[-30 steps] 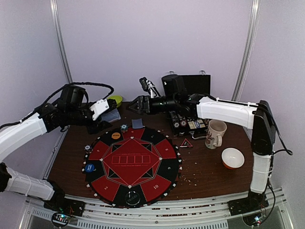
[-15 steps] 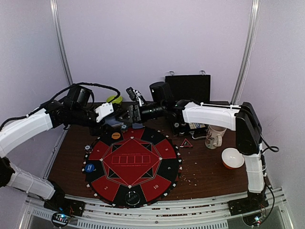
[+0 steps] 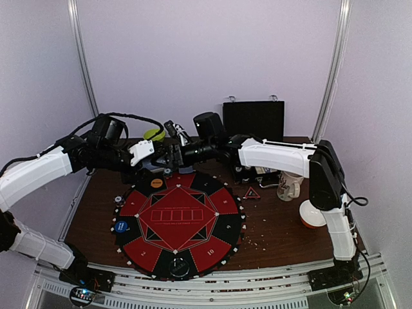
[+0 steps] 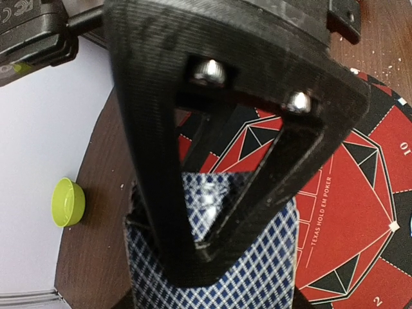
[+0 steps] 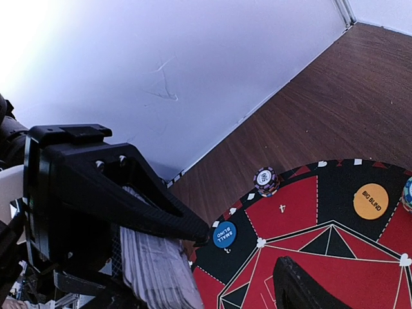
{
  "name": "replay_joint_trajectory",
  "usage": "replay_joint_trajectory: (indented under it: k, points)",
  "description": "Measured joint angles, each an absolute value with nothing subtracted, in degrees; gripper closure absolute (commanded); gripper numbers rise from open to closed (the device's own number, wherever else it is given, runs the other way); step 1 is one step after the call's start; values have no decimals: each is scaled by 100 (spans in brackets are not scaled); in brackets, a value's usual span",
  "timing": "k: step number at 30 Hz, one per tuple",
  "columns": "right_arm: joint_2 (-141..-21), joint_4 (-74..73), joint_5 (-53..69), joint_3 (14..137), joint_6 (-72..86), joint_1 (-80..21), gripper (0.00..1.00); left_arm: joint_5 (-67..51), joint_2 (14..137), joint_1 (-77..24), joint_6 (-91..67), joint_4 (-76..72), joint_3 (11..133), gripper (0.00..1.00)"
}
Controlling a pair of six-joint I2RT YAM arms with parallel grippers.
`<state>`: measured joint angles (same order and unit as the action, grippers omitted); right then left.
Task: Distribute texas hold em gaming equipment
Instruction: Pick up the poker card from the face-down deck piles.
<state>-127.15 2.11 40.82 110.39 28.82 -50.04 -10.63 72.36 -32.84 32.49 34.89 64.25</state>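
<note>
Swinging left, right gripper [image 3: 169,154] (jaws unclear) met blue-checked card deck [image 4: 264,283] clamped in left gripper [image 4: 206,243], over far edge of round red-black mat [image 3: 177,219]; dealing looked imminent.

The left claw [image 4: 209,257] is matt black plastic, finely ribbed, with two shiny metal screws [image 4: 207,71]. The deck of cards [image 4: 257,277] looks like smooth paper. The bench [image 5: 335,71] is brown wood-grain, the poker mat [image 4: 360,193] matt.

Showed a round poker mat [image 3: 177,222] in red and black wedges edged with white marks, blue-and-white checked playing cards [image 4: 257,270] at its far edge, orange disc [image 5: 371,201] and blue disc [image 5: 224,234] on its black segments, lime-green bowl [image 4: 67,201] off its far side on dark brown table [image 3: 283,225]
</note>
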Motion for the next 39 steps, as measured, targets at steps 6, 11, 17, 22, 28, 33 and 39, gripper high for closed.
replay_joint_trajectory:
  k: [6,11,17,22,28,33,39]
  points:
    - [-12540,-97,3852,11024,2591,-4995,44,-982,7249,-3299,3247,3474,6425,54]
    - [-12355,-414,3680,11019,2390,-4958,46,-917,7242,-3299,3247,3417,6425,54]
    - [-12300,-593,3647,11019,2268,-4950,51,-849,7242,-3299,3245,3415,6425,54]
    - [-12298,-602,3704,11019,2292,-4952,42,-799,7242,-3299,3240,3409,6425,54]
    - [-12302,-390,3938,11021,2550,-4965,43,-790,7244,-3299,3221,3398,6425,54]
    - [-12401,-250,3964,11144,2674,-5004,44,-784,7244,-3299,3203,3395,6425,54]
    - [-12420,-475,3833,11159,2506,-5017,56,-775,7244,-3299,3199,3395,6425,54]
